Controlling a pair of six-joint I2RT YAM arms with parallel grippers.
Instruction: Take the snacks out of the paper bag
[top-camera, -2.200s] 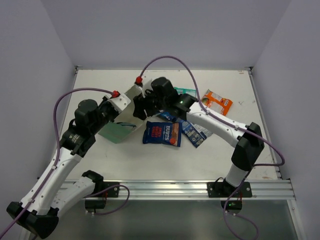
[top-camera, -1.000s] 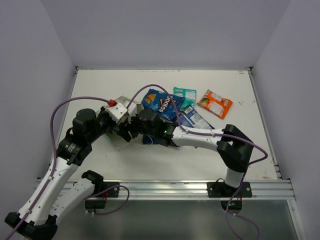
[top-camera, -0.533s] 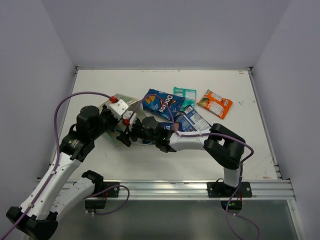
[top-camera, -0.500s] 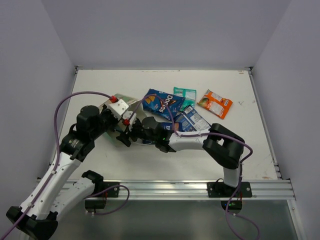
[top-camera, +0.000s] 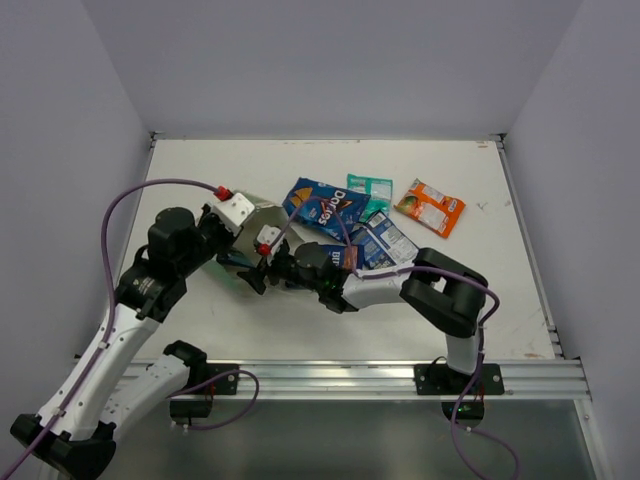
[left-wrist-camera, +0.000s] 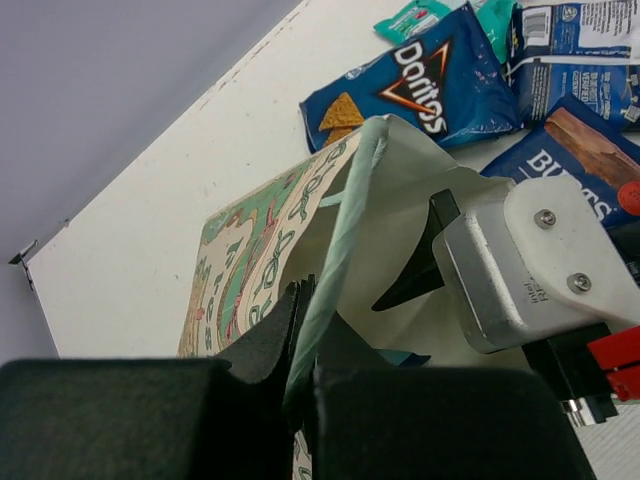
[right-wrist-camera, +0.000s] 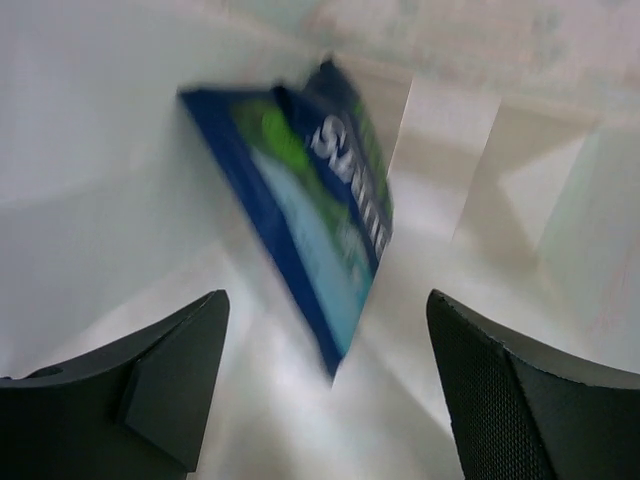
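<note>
The paper bag (top-camera: 264, 216) lies on its side at the table's left, with its mouth toward the right. My left gripper (top-camera: 238, 262) is shut on the bag's mint rim (left-wrist-camera: 335, 260) and holds the mouth open. My right gripper (top-camera: 252, 276) is open and reaches inside the bag. Its fingers (right-wrist-camera: 150, 385) stand on either side of a blue packet (right-wrist-camera: 320, 200), which leans on the white inner wall without touching them. Outside the bag lie the Doritos packet (top-camera: 322, 203), a teal packet (top-camera: 370, 190), an orange packet (top-camera: 430, 207), a blue packet (top-camera: 385, 240) and a red-labelled blue packet (left-wrist-camera: 590, 150).
The loose packets lie in a cluster right of the bag, under and behind my right forearm (top-camera: 390, 278). The right wrist's white camera block (left-wrist-camera: 530, 260) fills part of the bag's mouth. Grey walls close the table at the left, back and right.
My right arm has come down from above the bag and pushed its gripper into the bag's mouth. The bag has tipped lower, still held by my left gripper.
</note>
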